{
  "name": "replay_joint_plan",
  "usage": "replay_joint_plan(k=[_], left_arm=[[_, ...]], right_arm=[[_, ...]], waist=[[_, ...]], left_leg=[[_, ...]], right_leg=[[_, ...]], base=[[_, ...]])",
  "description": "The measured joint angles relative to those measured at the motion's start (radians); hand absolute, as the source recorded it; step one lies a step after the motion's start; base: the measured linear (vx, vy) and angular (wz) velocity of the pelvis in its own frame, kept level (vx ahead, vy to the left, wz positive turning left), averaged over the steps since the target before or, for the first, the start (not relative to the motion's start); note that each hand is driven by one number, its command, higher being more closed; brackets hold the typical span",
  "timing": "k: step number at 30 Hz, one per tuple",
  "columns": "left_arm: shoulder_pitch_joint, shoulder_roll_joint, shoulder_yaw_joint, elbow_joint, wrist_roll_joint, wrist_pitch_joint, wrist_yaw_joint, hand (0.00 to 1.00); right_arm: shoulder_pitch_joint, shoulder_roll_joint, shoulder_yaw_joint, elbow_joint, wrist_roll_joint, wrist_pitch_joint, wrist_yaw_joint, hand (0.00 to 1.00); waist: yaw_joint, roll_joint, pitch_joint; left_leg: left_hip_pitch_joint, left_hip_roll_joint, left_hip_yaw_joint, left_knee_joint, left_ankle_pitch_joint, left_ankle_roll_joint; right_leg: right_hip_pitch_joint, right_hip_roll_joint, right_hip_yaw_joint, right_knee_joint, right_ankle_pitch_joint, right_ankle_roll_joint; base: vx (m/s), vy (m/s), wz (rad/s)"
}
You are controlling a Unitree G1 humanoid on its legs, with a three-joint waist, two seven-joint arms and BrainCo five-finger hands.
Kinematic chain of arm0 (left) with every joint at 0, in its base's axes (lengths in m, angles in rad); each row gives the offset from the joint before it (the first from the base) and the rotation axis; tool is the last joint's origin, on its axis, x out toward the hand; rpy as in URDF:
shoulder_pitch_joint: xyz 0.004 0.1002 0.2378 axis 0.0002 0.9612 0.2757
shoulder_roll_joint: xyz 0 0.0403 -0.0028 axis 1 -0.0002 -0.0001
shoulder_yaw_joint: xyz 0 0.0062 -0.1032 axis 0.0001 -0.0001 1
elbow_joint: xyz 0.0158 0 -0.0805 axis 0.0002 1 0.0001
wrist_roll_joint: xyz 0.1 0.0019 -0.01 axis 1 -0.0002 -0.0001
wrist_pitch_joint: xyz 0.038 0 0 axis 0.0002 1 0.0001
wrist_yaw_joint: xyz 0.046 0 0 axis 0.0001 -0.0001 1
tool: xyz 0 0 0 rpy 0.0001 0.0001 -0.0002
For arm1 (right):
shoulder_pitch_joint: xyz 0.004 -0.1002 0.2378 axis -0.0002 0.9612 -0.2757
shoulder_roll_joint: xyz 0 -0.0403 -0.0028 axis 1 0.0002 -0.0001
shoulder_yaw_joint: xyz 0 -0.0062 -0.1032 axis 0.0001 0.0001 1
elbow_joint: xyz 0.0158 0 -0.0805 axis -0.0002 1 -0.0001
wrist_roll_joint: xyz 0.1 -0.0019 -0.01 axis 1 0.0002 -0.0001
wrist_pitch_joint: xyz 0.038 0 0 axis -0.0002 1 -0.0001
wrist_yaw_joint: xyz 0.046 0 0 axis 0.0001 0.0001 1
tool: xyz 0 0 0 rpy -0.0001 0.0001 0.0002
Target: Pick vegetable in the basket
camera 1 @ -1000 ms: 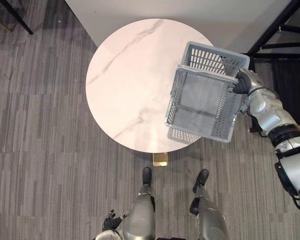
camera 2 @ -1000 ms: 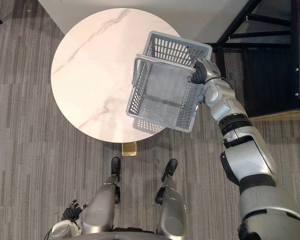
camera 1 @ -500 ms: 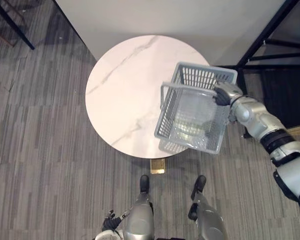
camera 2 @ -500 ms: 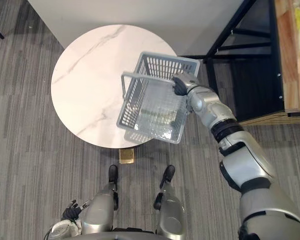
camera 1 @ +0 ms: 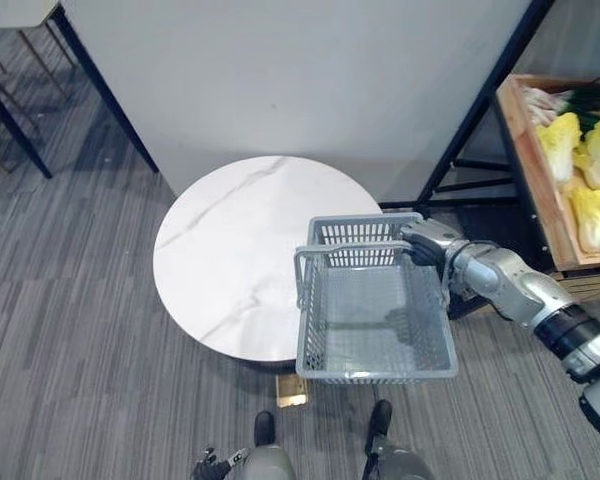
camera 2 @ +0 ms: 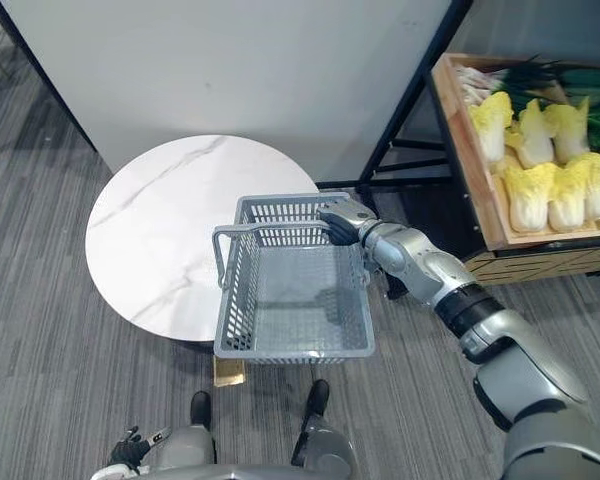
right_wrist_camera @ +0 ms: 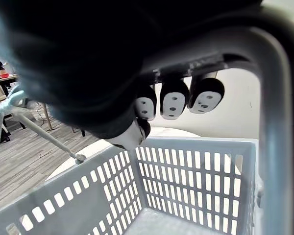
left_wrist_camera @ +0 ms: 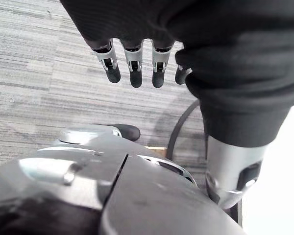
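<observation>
The right hand (camera 2: pixel 342 222) held the empty basket (camera 2: pixel 292 353), curled round its handle (camera 2: pixel 275 229); next it likely needed carrying toward the cabbages (camera 2: pixel 540 190).

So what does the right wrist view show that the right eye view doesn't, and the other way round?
Right wrist view: the right hand curled round the handle from close, and the basket's slotted inner walls. Right eye view: the round marble table, the wooden crate of cabbages to the right, and the left hand low down. Both: the grey basket, empty, held by the right hand.
</observation>
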Motion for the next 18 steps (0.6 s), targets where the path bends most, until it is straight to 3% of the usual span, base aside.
replay_joint_plan(k=[12,15,18], left_arm=[[0.033,-0.007,0.037,0.016,0.053,0.005,-0.026,0.00],[0.045,-0.007,0.039,0.014,0.054,0.005,-0.028,0.00],[0.051,-0.007,0.040,0.012,0.056,0.004,-0.027,0.00]], right_arm=[[0.186,-0.063,-0.010,-0.080,0.032,-0.034,0.043,1.00],[0.266,-0.064,-0.064,-0.122,0.032,-0.041,0.042,1.00],[0.355,-0.080,-0.124,-0.160,0.031,-0.051,0.040,1.00]], waist=[[-0.003,0.002,-0.067],[-0.003,0.003,-0.067],[-0.020,0.015,-0.067]], left_leg=[[0.064,0.005,0.027,-0.017,-0.006,-0.002],[0.073,0.007,0.046,0.040,-0.048,0.001],[0.061,0.023,0.058,0.172,-0.129,0.007]], right_leg=[[0.039,0.008,0.021,0.000,0.001,-0.001],[0.057,0.005,0.045,0.007,-0.005,0.005],[0.042,-0.002,0.071,0.113,-0.056,0.012]], base=[[0.01,-0.004,-0.06],[0.00,0.010,-0.21],[-0.01,0.047,-0.22]])
